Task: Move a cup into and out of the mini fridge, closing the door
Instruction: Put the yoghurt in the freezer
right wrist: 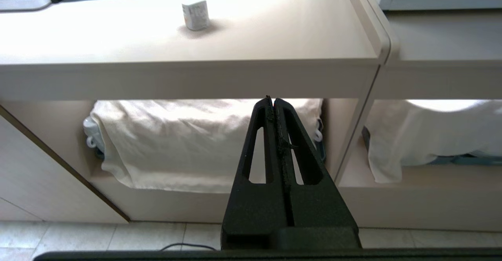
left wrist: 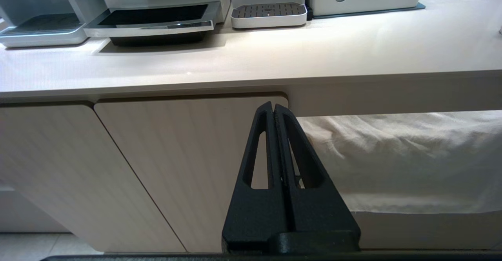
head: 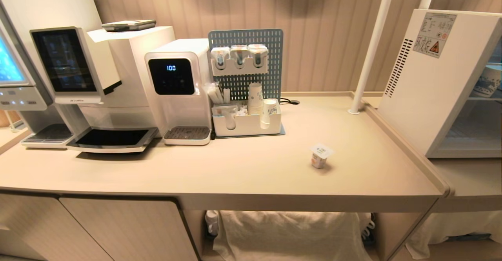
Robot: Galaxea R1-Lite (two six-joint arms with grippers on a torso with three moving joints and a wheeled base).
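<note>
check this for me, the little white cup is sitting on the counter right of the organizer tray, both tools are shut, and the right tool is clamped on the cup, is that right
Not quite: the right tool holds nothing. In the right wrist view it hangs below the counter edge, shut on itself, while the cup stands alone on top. The rest holds: the cup is right of the organizer tray, and the left tool is shut too.

A long tan bench [head: 243, 174] stands by a striped wall [head: 321, 25]. White cloth [right wrist: 188, 143] hangs under it. The floor [right wrist: 98, 235] has pale tiles.
</note>
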